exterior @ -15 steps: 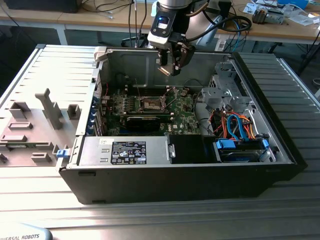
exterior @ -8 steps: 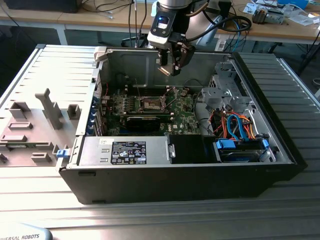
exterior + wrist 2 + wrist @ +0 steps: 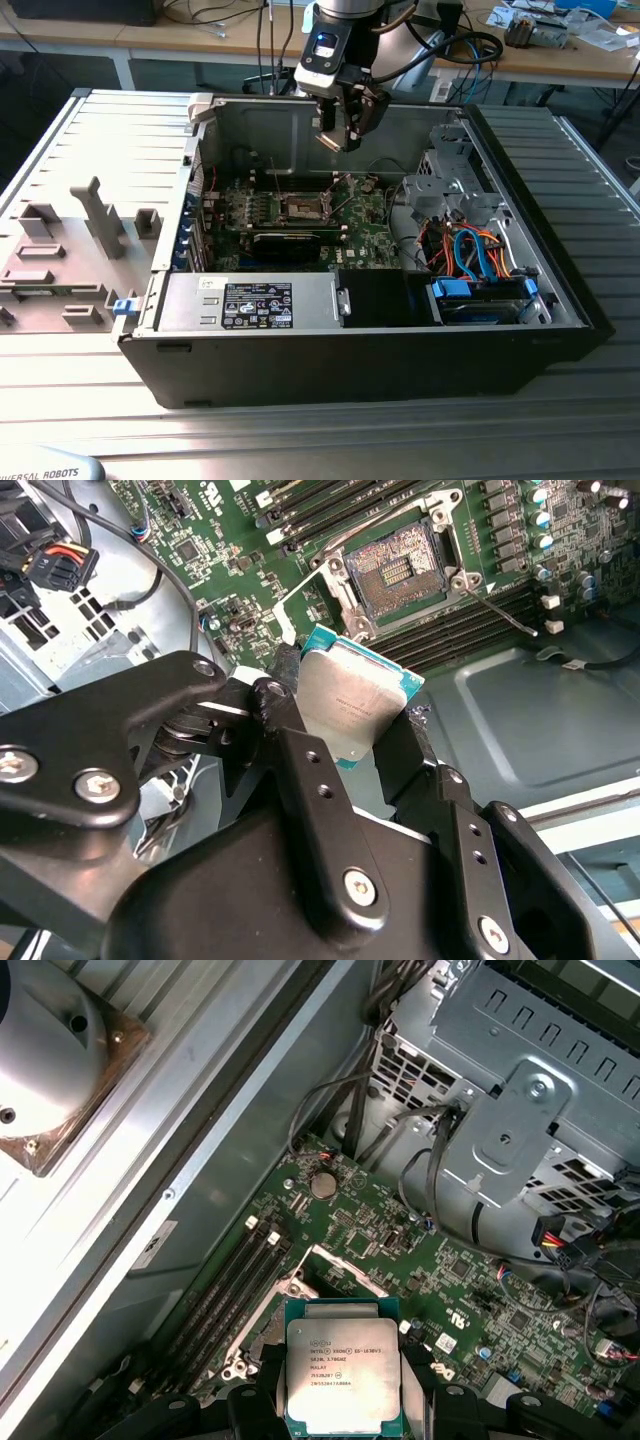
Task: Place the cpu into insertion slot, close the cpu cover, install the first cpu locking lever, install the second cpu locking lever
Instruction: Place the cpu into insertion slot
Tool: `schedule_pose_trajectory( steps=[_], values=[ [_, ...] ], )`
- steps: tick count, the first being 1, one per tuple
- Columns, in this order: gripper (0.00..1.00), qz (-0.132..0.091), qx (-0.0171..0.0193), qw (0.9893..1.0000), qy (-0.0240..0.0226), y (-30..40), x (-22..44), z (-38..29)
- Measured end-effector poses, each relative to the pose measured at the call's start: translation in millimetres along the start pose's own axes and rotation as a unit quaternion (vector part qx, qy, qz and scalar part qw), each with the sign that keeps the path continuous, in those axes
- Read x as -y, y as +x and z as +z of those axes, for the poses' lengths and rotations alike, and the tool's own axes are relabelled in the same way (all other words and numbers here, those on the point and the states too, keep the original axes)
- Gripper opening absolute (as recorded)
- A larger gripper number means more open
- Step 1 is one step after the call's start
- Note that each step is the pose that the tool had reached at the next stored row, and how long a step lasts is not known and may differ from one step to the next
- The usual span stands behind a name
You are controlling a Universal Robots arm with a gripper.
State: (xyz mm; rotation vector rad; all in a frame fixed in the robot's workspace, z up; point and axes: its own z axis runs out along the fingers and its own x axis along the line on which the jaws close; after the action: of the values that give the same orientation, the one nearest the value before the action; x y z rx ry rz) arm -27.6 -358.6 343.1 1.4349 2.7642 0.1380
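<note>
Cpu [image 3: 350, 705]: flat square chip with a silver-grey printed lid on a teal-edged base. The black fingers [image 3: 290, 740] of the tool [image 3: 335, 140] pinch it by two opposite edges and hold it in the air, clear of the board [image 3: 365, 228]. Below the tool, the slot [image 3: 395, 570] is uncovered, its dark pin field bare within a metallic rim. Long memory slots [image 3: 240, 1270] run beside it, and a thin lever [image 3: 495, 605] juts outward. A grey drive cage [image 3: 530, 1110] and loose cables [image 3: 440, 1170] stand off to one side of the tool.

Open room above the insertion slot [image 3: 302, 207] (drive cage [image 3: 450, 170] well apart).
</note>
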Motion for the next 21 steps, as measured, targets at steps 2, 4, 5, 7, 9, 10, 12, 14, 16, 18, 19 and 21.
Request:
schedule_pose_trajectory(
  steps=[2,4,5,7,9,10,12,14,16,18,19,21],
  values=[
    [0.54,0.001,0.0001,1.0,0.0,0.0,0.0,0.0],
    [0.54,0.001,0.0001,1.0,0.0,0.0,0.0,0.0],
    [0.54,0.002,0.0002,1.0,0.0,0.0,0.0,0.0],
    [0.54,0.002,0.0002,1.0,0.0,0.0,0.0,0.0],
    [0.54,0.003,0.0003,1.0,-0.0001,0.0,0.0,0.0],
    [0.54,0.003,0.0003,1.0,0.0,0.0,0.0,0.0],
    [0.54,0.004,0.0003,1.0,-0.0001,0.0,0.0,0.0],
    [0.54,0.004,0.0004,1.0,-0.0001,0.0,0.0,0.0],
    [0.54,0.005,0.0005,1.0,-0.0001,0.0,0.0,0.0],
    [0.54,0.006,0.0005,1.0,-0.0001,0.0,0.0,0.0],
    [0.54,0.006,0.0006,1.0,-0.0001,0.0,0.0,0.0],
    [0.54,0.007,0.0007,1.0,-0.0001,0.0,0.0,0.0]
  ],
)
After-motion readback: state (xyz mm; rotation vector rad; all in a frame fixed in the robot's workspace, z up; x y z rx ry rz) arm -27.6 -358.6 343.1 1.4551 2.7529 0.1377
